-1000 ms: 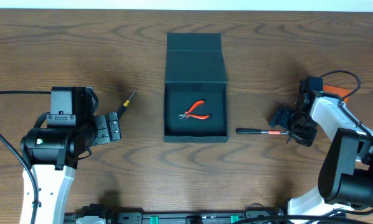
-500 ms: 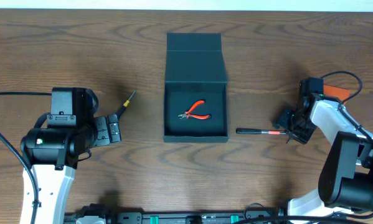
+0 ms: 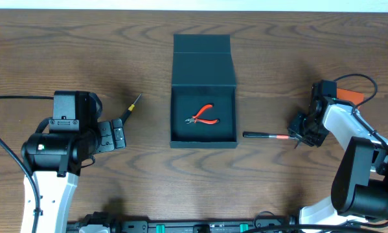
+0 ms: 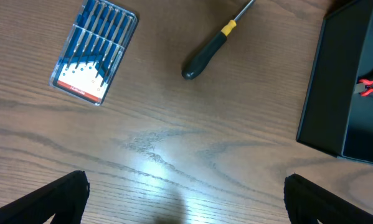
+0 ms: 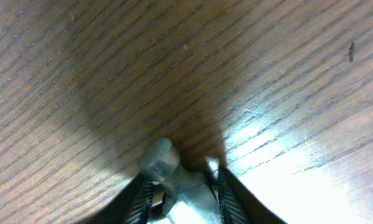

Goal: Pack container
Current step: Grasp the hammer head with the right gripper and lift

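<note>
The right tool (image 5: 183,186) is drawn narrow. Its two fingers (image 5: 142,200) sit close on either side of a pale grey metal end, still closing around it as it lies on the wood. From overhead, that end belongs to a black-and-red rod (image 3: 265,136) lying flat and pointing left. Its far tip is near the lower right corner of the container (image 3: 203,68) but does not touch it.

The container stands in the middle of the surface (image 3: 64,45), between the two arms. It is a dark teal box with its flap lid folded back and away from the robot. Inside, a pair of red-handled pliers (image 3: 203,116) lies on the floor of the box, alone.

The left tool (image 4: 186,186) is spread wide and grips nothing. Its dark fingertips (image 4: 61,196) show only at the bottom corners of the left wrist view. Ahead of it, a screwdriver (image 4: 205,55) with a black handle and a yellow collar lies at a slant, apart from the container's left wall. A small blue case (image 4: 94,53) of white-tipped bits lies further off on the other side of the screwdriver.

The surface is dark brown wood with a strong grain, and both wrist views catch a bright glare on it. Past its far edge, a thin pale strip runs along the top of the overhead view. Black cables trail from both arms.
</note>
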Action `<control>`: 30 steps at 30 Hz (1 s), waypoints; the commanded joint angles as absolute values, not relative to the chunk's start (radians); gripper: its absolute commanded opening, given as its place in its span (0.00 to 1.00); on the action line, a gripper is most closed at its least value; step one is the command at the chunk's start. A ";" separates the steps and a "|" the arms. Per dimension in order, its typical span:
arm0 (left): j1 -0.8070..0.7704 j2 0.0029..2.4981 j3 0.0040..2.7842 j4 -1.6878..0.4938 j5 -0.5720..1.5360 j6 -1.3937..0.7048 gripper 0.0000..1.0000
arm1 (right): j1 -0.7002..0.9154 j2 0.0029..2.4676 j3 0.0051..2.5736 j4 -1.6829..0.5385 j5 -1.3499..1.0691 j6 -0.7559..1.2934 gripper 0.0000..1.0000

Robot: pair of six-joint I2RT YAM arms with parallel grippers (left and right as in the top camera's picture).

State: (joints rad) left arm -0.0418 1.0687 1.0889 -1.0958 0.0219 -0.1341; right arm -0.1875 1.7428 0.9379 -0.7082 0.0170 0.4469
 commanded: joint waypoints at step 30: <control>-0.038 1.060 1.107 -1.100 0.010 -0.128 0.98 | -0.182 1.771 0.907 -0.713 0.030 0.431 0.01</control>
State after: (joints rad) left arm -0.0418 1.0687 1.0889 -1.0958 0.0219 -0.1337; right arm -0.1875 1.7409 0.9382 -0.7033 0.0170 0.4465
